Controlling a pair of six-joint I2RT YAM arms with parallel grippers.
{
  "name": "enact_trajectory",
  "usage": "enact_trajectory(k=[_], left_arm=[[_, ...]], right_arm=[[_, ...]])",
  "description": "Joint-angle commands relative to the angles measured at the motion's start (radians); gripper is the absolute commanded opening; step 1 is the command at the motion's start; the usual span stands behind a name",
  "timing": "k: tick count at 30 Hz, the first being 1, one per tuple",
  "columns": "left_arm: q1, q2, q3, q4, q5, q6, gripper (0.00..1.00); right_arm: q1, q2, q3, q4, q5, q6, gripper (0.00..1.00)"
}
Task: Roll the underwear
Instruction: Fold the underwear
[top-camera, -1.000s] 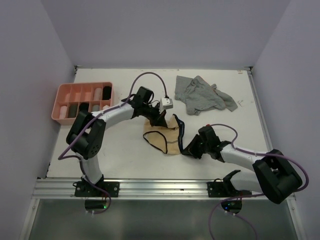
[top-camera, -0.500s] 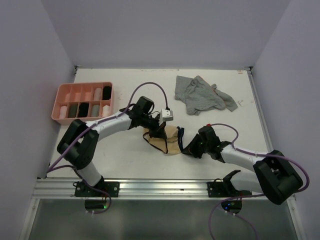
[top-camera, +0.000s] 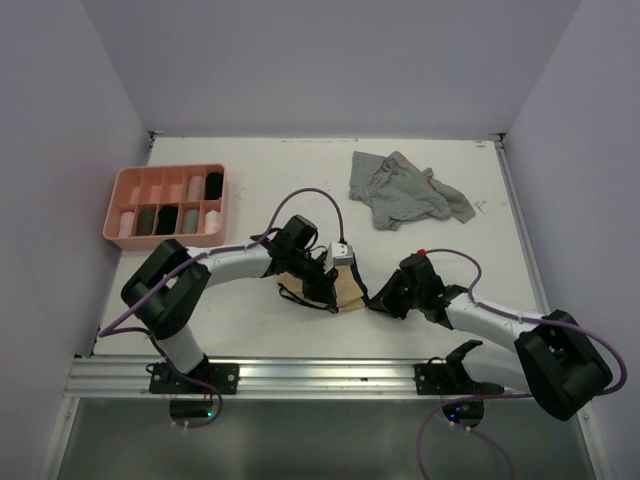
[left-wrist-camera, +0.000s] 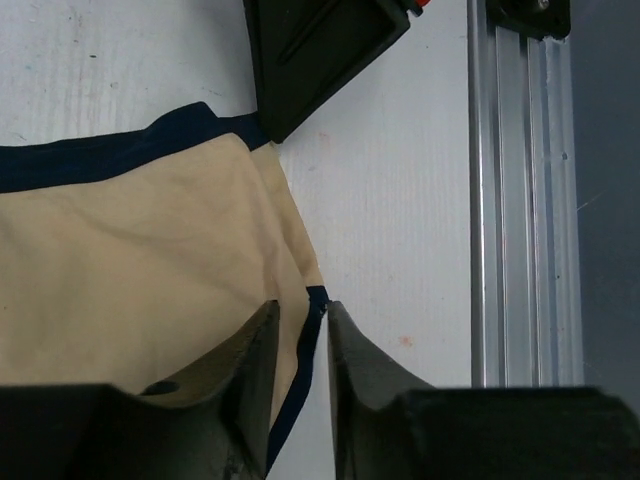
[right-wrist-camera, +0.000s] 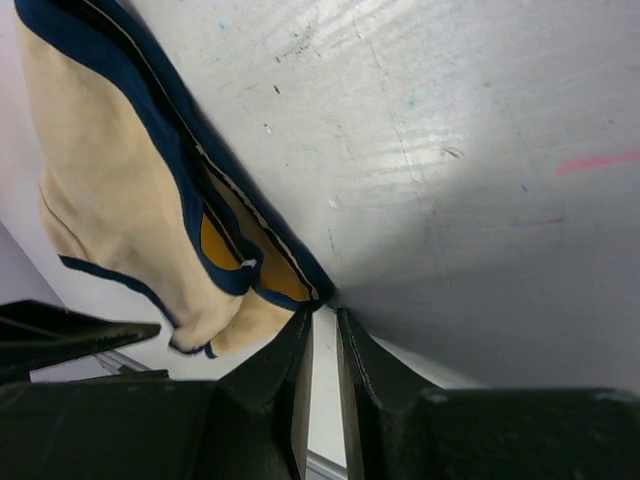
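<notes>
1. Progress: several compartments of the pink tray (top-camera: 118, 190), at 10 o'clock from the work area, hold rolled bundles (top-camera: 168, 215). I take these for finished pieces, though they are too small to be sure.
2. The beige underwear (top-camera: 335, 292) lies on the surface (top-camera: 250, 170) between the two arms, doubled over into a compact folded shape. It is not a tight roll, so the rolling looks part-way done at best.
3. The grey striped underwear (top-camera: 405, 190) lies crumpled and untouched at 1 o'clock from the beige piece, well apart from both arms. It has yet to be rolled.
4. Left arm: stretched low from 8 o'clock, its wrist over the beige piece. The left claw (left-wrist-camera: 300, 330) has its jaws a little apart with the dark hem lying between them. I cannot tell whether it is pinched.
5. Right arm: lying low along the near edge, reaching in from 4 o'clock. The right claw (right-wrist-camera: 322, 325) shows only a thin slit, its tips meeting the hem's corner. I cannot tell if it grips.
</notes>
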Motion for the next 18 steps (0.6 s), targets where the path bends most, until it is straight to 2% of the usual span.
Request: enact_trajectory(k=[1,4,7,9,11,16,18], left_arm=[[-0.004,0.013,0.004,0.049,0.005,-0.008,0.32],[-0.004,-0.032,0.005,0.048,0.018,-0.006,0.39],[-0.004,-0.097,0.033,-0.009,0.028,0.024,0.41],[-0.003,-0.134,0.043,-0.064,0.022,0.041,0.42],[0.006,-0.189,0.039,-0.078,-0.018,0.029,0.45],[0.071,-0.203,0.025,-0.107,-0.059,-0.018,0.5],[0.112,-0.198,0.016,-0.089,-0.07,-0.048,0.51]], right_arm=[[0.004,-0.056,0.011,-0.108,0.04,-0.022,0.21],[0.004,-0.154,0.067,-0.216,0.045,-0.062,0.24],[0.004,-0.291,0.119,-0.312,0.065,-0.098,0.29],[0.004,-0.309,0.146,-0.332,0.074,-0.121,0.31],[0.004,-0.29,0.192,-0.334,0.077,-0.151,0.32],[0.005,-0.066,0.292,-0.312,0.094,-0.191,0.32],[0.004,-0.012,0.312,-0.301,0.108,-0.189,0.4]])
